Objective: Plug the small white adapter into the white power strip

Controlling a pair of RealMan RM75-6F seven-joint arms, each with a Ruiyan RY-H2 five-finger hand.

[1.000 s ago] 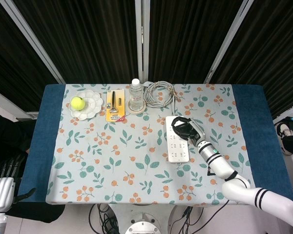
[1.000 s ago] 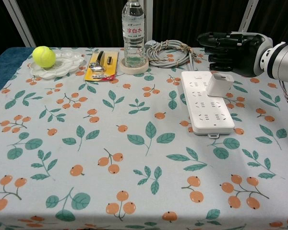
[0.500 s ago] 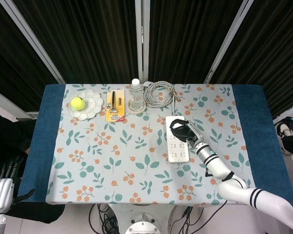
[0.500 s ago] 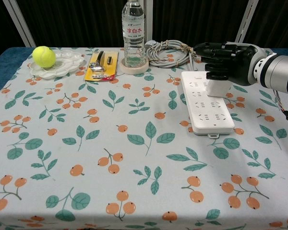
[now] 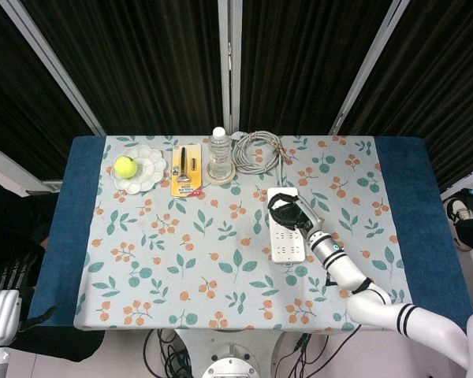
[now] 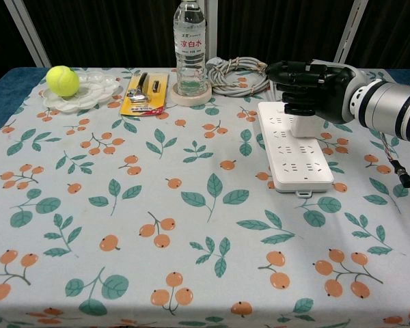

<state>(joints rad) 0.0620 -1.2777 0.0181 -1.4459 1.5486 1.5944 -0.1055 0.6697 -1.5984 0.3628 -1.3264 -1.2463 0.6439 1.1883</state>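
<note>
Floral tablecloth with orange berries and green leaves (image 6: 157, 205) covers the table; on it the flat white plastic power strip (image 6: 295, 164) lies right of centre, far end toward the coiled grey cable (image 6: 239, 75). Change over the last second: the black five-finger right hand (image 6: 306, 85) has slid leftward, from beside the strip's far right edge to directly over its far end, and now drapes over the small white cube adapter (image 6: 306, 126). The adapter has stayed in the same spot on the strip's upper sockets, standing upright; only its lower body shows under the dark fingers (image 6: 287, 68). Likely meaning: the hand is coming in to press or seat the adapter, plug-in looks nearly done, but whether the prongs are fully home cannot be told. Hand pose: palm down, fingers curled forward and bunched over the adapter top, silver wrist and forearm trailing off to the right and slightly toward the camera. Whether it actually grips or just rests on the adapter is not clear. In the head view the same right hand (image 5: 288, 214) sits on the strip's far half (image 5: 286, 250). The left hand is visible only in the head view, at the lower-left edge. Small stuff at the back: clear plastic water bottle (image 6: 190, 44), yellow tennis ball (image 6: 62, 80).
</note>
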